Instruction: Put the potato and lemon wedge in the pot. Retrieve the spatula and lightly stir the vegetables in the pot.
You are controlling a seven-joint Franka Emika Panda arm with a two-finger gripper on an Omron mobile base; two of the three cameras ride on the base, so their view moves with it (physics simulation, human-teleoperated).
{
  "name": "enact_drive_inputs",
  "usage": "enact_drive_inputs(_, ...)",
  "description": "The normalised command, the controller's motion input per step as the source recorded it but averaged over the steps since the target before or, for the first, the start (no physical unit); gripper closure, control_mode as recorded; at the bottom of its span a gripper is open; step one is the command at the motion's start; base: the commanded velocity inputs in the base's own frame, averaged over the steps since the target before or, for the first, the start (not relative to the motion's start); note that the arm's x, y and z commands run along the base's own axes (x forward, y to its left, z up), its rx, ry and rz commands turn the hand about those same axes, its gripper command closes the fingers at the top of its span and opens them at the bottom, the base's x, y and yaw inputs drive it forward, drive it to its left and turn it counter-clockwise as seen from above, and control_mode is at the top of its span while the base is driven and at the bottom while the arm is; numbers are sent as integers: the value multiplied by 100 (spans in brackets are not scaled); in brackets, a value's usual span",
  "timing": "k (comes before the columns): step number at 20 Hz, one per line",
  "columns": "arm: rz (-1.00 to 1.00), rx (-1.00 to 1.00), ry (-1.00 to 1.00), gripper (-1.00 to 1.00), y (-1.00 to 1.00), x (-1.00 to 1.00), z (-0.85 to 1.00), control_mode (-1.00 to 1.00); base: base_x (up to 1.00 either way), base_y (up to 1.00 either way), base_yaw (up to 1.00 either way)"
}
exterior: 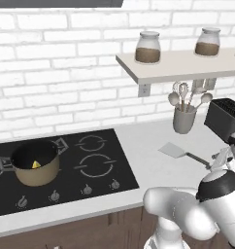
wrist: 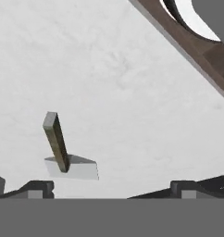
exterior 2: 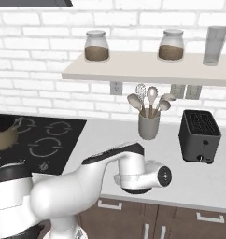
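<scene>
The tan pot (exterior: 35, 165) stands on the front left burner of the black cooktop (exterior: 105, 146), with the yellow lemon wedge (exterior: 36, 165) lying inside it. The potato is hidden from view. On the white counter right of the cooktop lies the spatula (exterior: 175, 150), grey blade to the left and dark handle to the right. My gripper (wrist: 111, 190) hangs open above the counter, nothing between its fingertips (wrist: 37, 188). From the hand, the spatula (wrist: 63, 155) lies ahead, nearer the left fingertip, its handle pointing away.
A grey utensil cup (exterior: 184, 120) with spoons stands at the wall behind the spatula, and a black toaster (exterior 2: 199, 135) sits to its right. A shelf (exterior 2: 147, 67) with two jars hangs above. The counter's front edge (wrist: 188, 46) crosses the hand view's upper right.
</scene>
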Motion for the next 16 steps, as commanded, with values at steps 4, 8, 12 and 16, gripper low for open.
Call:
enact_drive_inputs(4,0,-3,0,-100,-2,31,-47,-100,0,0,0)
enact_drive_inputs(8,0,-1,0,-100,-23,14,-30,-100,0,0,0)
enact_drive_inputs(12,0,0,-1,-100,-33,9,-4,-100,0,0,0)
enact_drive_inputs(16,0,0,-1,-100,-24,2,0,-100,0,0,0)
